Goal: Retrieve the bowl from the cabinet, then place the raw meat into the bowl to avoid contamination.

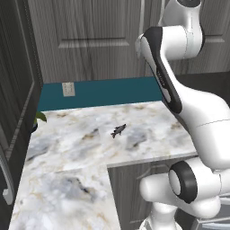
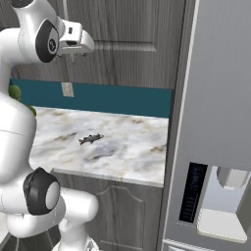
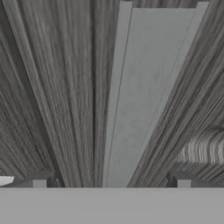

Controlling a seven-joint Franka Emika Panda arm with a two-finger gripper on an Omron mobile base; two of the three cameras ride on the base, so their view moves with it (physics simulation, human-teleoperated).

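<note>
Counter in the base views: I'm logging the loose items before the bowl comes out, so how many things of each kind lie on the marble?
Raw meat: 1
Green leaf, at the counter's left edge: 1
Bowl: 0 on the counter
Total: 2

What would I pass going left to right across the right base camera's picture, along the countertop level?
Robot arm → raw meat on the marble counter → tall grey fridge with its dispenser.
</note>
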